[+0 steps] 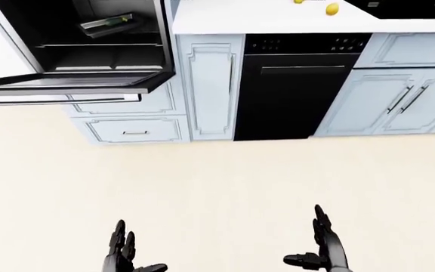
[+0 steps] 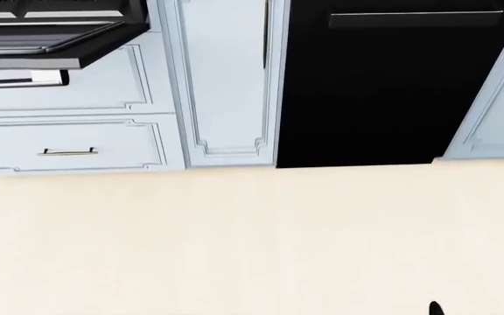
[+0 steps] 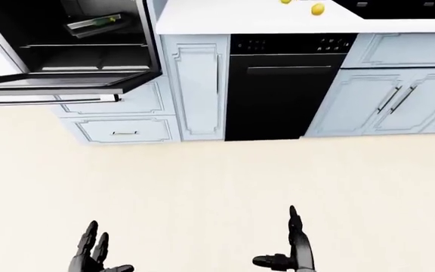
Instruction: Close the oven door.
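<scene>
- Your oven door [image 1: 66,84] hangs open at far left, dropped flat, with a tray [image 1: 108,24] inside the dark cavity.
- To its right stand pale blue cabinets [image 1: 210,85], a black dishwasher [image 1: 293,93] and a white counter [image 1: 278,20]; the cream floor [image 1: 218,181] lies near you.
- Your left hand [image 1: 123,258] and right hand [image 1: 323,249] are low, fingers spread, touching nothing.

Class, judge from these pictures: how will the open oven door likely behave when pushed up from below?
The oven door lies flat and hinged, so it probably swings rigidly upward. Its thick slab suggests some weight. Both hands, left and right, are open and far below.
</scene>
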Tool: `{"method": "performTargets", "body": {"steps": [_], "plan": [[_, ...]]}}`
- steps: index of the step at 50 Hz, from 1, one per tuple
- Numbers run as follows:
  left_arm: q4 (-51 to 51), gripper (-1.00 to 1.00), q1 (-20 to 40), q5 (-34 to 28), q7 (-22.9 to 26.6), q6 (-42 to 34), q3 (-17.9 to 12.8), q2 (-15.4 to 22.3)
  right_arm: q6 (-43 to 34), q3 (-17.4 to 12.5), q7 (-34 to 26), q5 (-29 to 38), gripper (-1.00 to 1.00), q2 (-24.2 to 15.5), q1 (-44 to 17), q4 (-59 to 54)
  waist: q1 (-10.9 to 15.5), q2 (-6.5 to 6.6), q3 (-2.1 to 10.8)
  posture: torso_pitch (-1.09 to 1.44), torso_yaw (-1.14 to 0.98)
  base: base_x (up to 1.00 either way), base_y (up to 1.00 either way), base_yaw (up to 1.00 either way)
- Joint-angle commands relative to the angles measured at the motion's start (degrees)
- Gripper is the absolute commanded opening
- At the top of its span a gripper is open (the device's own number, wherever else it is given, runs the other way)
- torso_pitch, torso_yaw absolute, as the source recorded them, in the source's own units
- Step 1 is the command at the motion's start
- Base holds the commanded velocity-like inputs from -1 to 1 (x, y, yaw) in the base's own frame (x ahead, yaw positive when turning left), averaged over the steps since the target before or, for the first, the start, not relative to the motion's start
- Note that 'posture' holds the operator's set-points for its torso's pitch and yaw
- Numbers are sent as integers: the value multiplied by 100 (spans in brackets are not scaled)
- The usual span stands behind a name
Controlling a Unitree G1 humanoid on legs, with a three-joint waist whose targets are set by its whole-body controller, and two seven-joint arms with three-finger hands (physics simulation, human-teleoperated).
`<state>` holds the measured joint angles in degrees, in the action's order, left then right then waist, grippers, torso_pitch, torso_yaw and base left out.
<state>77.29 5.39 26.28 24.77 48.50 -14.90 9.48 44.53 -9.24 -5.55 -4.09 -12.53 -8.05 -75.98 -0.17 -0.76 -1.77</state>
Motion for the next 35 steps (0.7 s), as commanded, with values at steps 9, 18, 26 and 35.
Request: {"method": "performTargets", "body": {"steps": [9, 18, 26, 35], "plan": [[142, 100, -265, 339, 361, 313, -265, 133, 349, -176, 77, -39, 100, -226, 115, -130, 9, -1, 96, 0, 0, 0, 0, 0], [223, 100, -556, 214, 348, 302, -396, 113, 366, -381, 4, -105, 100, -217, 342, -242, 3, -19, 72, 0, 0, 0, 0, 0], [248, 100, -602, 53, 382, 204, -580, 152, 348, -420, 7, -106, 100, -161, 400, -260, -5, 14, 105, 0, 0, 0, 2, 0], [250, 100, -600, -55, 380, 191, -678, 143, 338, -408, -8, -37, 100, -135, 433, -266, 6, 203, 20, 0, 0, 0, 19, 0]]}}
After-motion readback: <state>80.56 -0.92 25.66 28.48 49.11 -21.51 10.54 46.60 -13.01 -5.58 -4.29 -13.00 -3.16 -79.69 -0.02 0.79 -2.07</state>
